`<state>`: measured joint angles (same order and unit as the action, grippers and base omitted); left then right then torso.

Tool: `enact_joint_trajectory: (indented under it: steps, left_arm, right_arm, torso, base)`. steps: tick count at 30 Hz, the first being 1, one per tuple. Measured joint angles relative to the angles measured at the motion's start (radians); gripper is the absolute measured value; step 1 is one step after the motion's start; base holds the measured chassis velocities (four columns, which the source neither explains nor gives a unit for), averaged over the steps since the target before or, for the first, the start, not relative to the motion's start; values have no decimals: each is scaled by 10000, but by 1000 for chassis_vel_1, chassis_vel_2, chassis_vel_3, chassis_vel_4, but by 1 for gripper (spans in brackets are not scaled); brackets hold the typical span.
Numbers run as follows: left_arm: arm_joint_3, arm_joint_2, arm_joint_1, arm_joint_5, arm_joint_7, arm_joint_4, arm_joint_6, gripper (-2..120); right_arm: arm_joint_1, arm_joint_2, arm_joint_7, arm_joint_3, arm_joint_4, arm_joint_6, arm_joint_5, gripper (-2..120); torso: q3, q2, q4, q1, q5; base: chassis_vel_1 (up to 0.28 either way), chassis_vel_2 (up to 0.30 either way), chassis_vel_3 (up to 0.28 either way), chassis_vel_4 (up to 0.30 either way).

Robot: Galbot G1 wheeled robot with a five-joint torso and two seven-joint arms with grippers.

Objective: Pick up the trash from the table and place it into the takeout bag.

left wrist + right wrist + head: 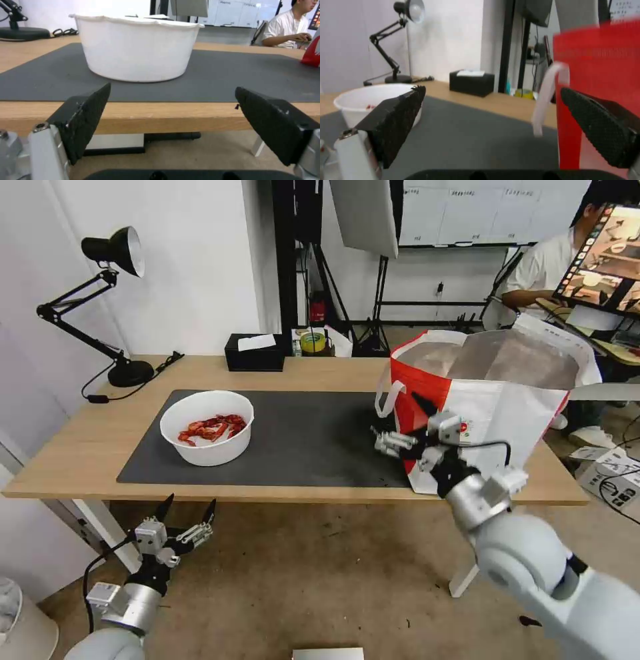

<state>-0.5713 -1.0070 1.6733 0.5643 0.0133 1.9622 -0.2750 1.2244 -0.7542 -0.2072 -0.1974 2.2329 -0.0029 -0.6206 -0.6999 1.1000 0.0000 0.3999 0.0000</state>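
Surface (313, 370), mat-covered; takeout bag (493, 400) at the mat's right end; bowl (207, 427) (shells inside) at its left. Left tool (187, 515), spread, below the mat's front edge: best raised level with the bowl wall. Right tool (390, 437), spread, beside the bag.

I see a plain white wall (193, 260) behind the far left of the room, and a brown, scuffed floor (313, 580) in the near part. A black articulated desk lamp (110, 293) stands at the far left, its cord trailing beside its base. At the far centre, dark stands (380, 307) hold a grey-white panel (363, 213). A whiteboard (480, 213) hangs on the far right wall. A cardboard box (610, 480) with cables lies on the floor at the right.
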Motion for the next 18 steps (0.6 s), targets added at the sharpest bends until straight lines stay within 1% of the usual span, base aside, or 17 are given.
enact_joint_trajectory:
  steps: [1, 2, 3, 5, 6, 9, 10, 13, 18]
  left_arm:
    - [-8, -2, 2, -2, 8, -14, -13, 100]
    - [-8, -2, 2, -2, 8, -14, -13, 100]
    - [-13, -8, 7, -6, 22, -41, -45, 100]
    - [-15, -9, 5, -13, 36, -86, -89, 100]
    - [-15, -9, 5, -13, 36, -86, -89, 100]
    - [-4, -8, -33, -27, 49, -150, -154, 100]
    - [-4, -8, -33, -27, 49, -150, -154, 100]
    - [35, -20, -44, -52, 66, -203, -212, 100]
    - [51, -65, -44, -105, 78, -290, -337, 100]
  right_arm:
    - [413, -90, 87, -151, 4, 123, 185, 100]
    - [413, -90, 87, -151, 4, 123, 185, 100]
    - [911, -232, 181, -324, -1, 287, 424, 100]
    - [1853, -601, 293, -561, -183, 824, 1059, 100]
    - [1853, -601, 293, -561, -183, 824, 1059, 100]
    - [2925, -1173, 298, -761, -666, 1602, 2085, 100]
    - [2925, -1173, 298, -761, -666, 1602, 2085, 100]
    - [3552, -1625, 272, -863, -1060, 1979, 2626, 100]
    - [3806, -1843, 134, -866, -1582, 2342, 3023, 100]
  torso:
    - [0, 0, 0, 0, 0]
    - [0, 0, 0, 0, 0]
    - [0, 0, -1, 0, 1]
    - [0, 1, -2, -1, 0]
    - [0, 1, -2, -1, 0]
    - [0, 0, -1, 0, 1]
    - [0, 0, -1, 0, 1]
    - [0, 1, -2, -1, 0]
    - [0, 0, -1, 0, 0]
  base:
    - [0, 0, 0, 0]
    - [0, 0, 0, 0]
    - [0, 0, 0, 0]
    - [0, 0, 0, 0]
    - [0, 0, 0, 0]
    - [0, 0, 0, 0]
    - [0, 0, 0, 0]
    - [0, 0, 0, 0]
    - [0, 0, 0, 0]
